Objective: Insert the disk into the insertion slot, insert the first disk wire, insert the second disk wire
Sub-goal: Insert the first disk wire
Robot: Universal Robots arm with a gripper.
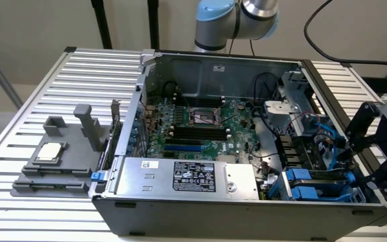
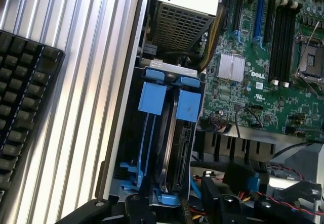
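Ribbed metal tabletop point(image 1: 32, 96) with an open PC case point(image 1: 247, 214), disk point(image 2: 177, 138) already seated in its slot point(image 1: 279, 187) lower right of the exterior view, so the hand point(image 2: 177, 204) hangs close by, partly open, empty.

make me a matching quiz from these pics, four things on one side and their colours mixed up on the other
Things:
1 motherboard
2 keyboard
3 fixture block
4 tabs on the insertion slot

Colours:
a black
b bright blue
c green
d grey

Pairs: 1-c, 2-a, 3-d, 4-b
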